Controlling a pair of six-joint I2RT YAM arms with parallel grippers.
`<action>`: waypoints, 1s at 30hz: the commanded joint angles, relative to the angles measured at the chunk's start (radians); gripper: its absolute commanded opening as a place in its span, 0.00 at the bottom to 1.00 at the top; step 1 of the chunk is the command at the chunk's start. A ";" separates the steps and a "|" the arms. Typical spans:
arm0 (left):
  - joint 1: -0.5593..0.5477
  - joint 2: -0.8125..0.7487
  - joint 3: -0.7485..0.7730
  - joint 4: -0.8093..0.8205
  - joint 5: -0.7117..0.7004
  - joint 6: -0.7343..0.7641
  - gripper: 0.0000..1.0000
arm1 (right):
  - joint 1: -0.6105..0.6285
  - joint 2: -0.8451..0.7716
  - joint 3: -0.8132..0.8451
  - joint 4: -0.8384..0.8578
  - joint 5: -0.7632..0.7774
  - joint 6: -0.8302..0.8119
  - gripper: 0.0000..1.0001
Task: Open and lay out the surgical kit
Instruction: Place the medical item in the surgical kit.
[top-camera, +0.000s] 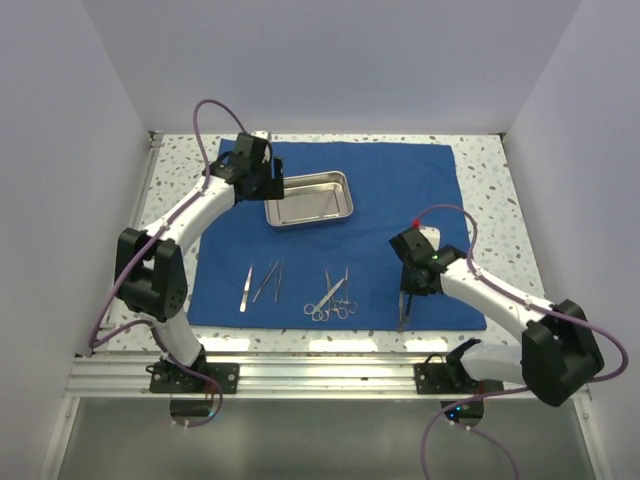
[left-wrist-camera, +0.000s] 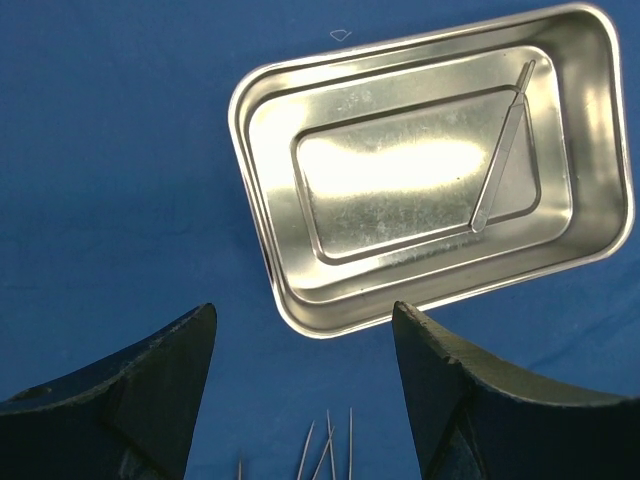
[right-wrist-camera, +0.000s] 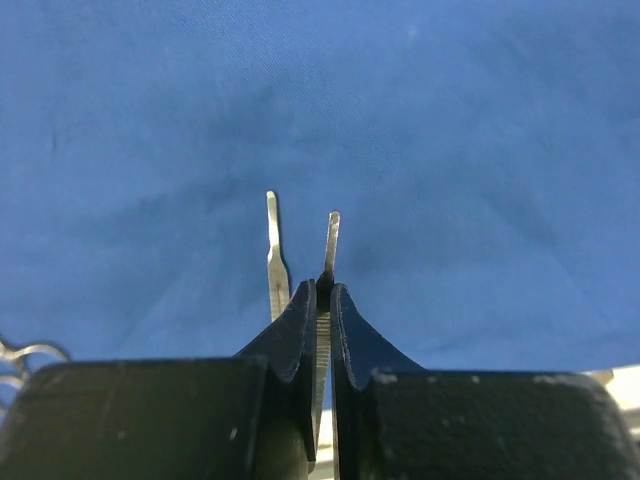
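Right gripper (right-wrist-camera: 322, 292) clamped on slim steel tool (right-wrist-camera: 331, 240), cloth (top-camera: 420, 180) 4 o'clock. Left gripper (left-wrist-camera: 303, 322) agape over tray (left-wrist-camera: 258, 110), 11 o'clock (lone instrument (left-wrist-camera: 503, 145) inside). Risk: thin pinch, tool twists, lands crooked.

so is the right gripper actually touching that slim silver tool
Touching. The right wrist view shows the slim silver tool pinched between the closed fingers of the right gripper, tip sticking out over the blue cloth.
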 joint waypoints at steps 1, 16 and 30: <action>0.004 -0.058 -0.020 0.007 -0.012 0.023 0.75 | -0.004 0.062 0.004 0.143 0.006 -0.038 0.00; 0.006 -0.078 -0.029 -0.013 -0.048 0.060 0.75 | -0.004 0.350 0.155 0.271 0.055 -0.186 0.07; 0.006 -0.086 -0.033 -0.007 -0.037 0.045 0.75 | -0.004 0.296 0.594 0.071 0.091 -0.314 0.92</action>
